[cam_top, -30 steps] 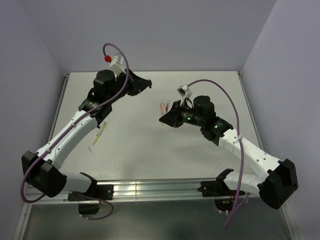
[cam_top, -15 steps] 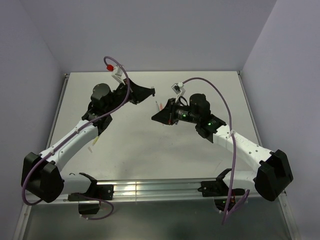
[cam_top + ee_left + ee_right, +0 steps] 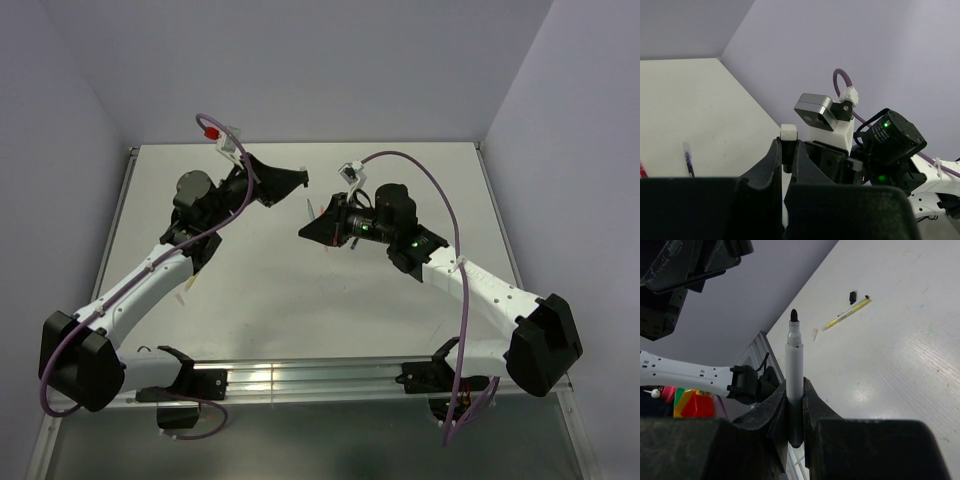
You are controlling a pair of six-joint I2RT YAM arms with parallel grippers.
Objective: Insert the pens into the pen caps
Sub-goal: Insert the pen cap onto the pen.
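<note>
Top view: the left gripper (image 3: pixel 290 182) and right gripper (image 3: pixel 308 228) face each other, raised over the far half of the table (image 3: pixel 400 300), midway between its side edges.

Left wrist view: the left gripper (image 3: pixel 788 145) pinches a black cap with a white end (image 3: pixel 788 132). A dark purple pen (image 3: pixel 689 162) lies flat on the table.

Right wrist view: the right gripper (image 3: pixel 796 390) clamps a white-black pen (image 3: pixel 794 360) with its black tip outward. Toward the table's left edge lie a yellow pen (image 3: pixel 847 312), a black cap (image 3: pixel 852 296) just beside it and a clear cap (image 3: pixel 814 334) nearby.
</note>
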